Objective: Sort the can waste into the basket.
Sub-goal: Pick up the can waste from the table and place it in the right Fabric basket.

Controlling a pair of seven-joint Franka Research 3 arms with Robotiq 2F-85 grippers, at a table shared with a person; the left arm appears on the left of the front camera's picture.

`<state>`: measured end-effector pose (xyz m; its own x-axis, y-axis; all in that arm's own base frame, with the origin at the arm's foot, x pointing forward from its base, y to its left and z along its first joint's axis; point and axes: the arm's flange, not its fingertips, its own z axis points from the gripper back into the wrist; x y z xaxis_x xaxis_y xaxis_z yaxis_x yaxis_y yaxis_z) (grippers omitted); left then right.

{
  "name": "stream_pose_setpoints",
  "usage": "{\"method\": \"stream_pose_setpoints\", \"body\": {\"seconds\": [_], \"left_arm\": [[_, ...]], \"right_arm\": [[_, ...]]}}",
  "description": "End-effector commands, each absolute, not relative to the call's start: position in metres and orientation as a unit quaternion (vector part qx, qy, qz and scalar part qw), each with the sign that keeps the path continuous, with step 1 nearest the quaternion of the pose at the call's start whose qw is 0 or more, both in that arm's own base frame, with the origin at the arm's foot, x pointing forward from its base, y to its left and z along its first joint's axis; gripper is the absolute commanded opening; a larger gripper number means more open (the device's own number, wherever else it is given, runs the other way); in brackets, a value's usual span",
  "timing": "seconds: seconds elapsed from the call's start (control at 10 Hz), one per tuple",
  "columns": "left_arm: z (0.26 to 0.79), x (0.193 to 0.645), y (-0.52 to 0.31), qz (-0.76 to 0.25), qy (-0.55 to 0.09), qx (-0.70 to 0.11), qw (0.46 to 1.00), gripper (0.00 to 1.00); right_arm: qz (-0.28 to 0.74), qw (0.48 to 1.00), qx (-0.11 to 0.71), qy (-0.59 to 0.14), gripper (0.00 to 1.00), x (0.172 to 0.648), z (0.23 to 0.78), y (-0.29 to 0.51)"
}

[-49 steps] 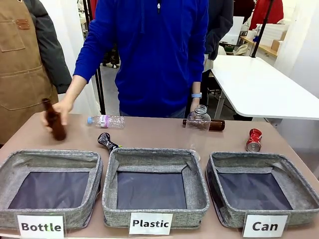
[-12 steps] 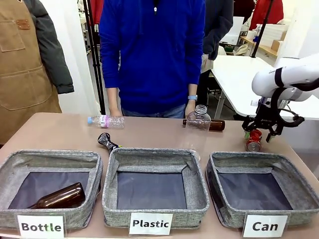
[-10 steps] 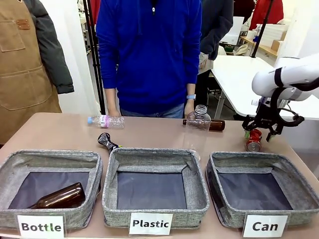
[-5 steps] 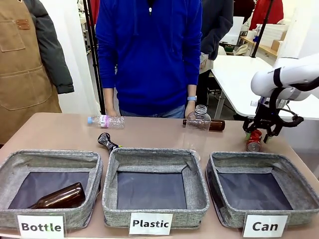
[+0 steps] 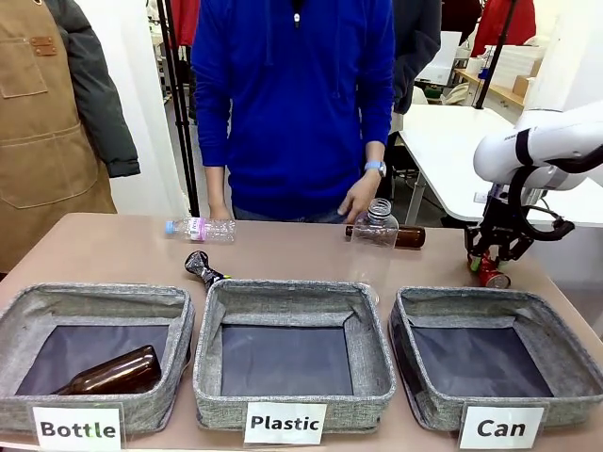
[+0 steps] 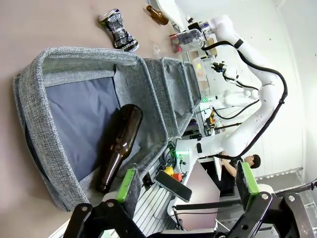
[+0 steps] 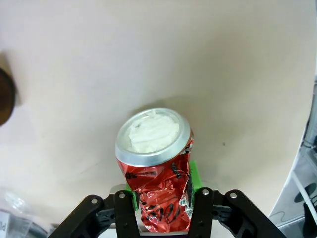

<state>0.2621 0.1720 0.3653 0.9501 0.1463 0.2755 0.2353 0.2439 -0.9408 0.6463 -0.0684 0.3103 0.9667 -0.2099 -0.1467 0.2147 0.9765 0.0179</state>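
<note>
At the far right of the counter (image 5: 283, 247), just behind the Can basket (image 5: 468, 303), the right claw (image 5: 491, 267) is clenched on the red can (image 5: 493, 276), green pads (image 7: 194, 177) pressed against its crumpled sides. The dark can (image 5: 202, 267) lies behind the Plastic bin (image 5: 292, 293). The left claw (image 6: 187, 179) stands released to the left of the Bottle bin (image 6: 30, 99).

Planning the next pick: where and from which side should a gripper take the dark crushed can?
Probably across its crumpled middle, from above. The dark crushed can lies on its side, close behind the Plastic basket, so a low approach looks cramped; the squashed body looks narrower than its round end.
</note>
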Motion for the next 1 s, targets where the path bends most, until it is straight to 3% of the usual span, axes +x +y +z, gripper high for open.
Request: {"method": "stream_pose_setpoints", "body": {"seconds": [0.0, 0.3, 0.5, 0.7, 0.9], "left_arm": [[0.368, 0.260, 0.174, -0.029, -0.157, -0.616, 0.772, 1.00], [0.368, 0.260, 0.174, -0.029, -0.157, -0.616, 0.772, 1.00], [0.368, 0.260, 0.174, -0.029, -0.157, -0.616, 0.772, 1.00], [0.368, 0.260, 0.174, -0.029, -0.157, -0.616, 0.772, 1.00], [0.368, 0.260, 0.174, -0.029, -0.157, -0.616, 0.772, 1.00]], "right_arm": [[-0.116, 0.990, -0.014, 0.078, 0.00, 0.655, 0.317, -0.065], [-0.107, 0.992, -0.014, 0.069, 0.00, 0.642, 0.343, -0.064], [-0.060, 0.996, 0.018, 0.065, 0.00, 0.598, 0.414, -0.076], [0.065, 0.998, 0.019, 0.012, 0.00, 0.523, 0.486, -0.084], [0.243, 0.970, -0.002, 0.002, 0.00, 0.452, 0.513, -0.085]]}}
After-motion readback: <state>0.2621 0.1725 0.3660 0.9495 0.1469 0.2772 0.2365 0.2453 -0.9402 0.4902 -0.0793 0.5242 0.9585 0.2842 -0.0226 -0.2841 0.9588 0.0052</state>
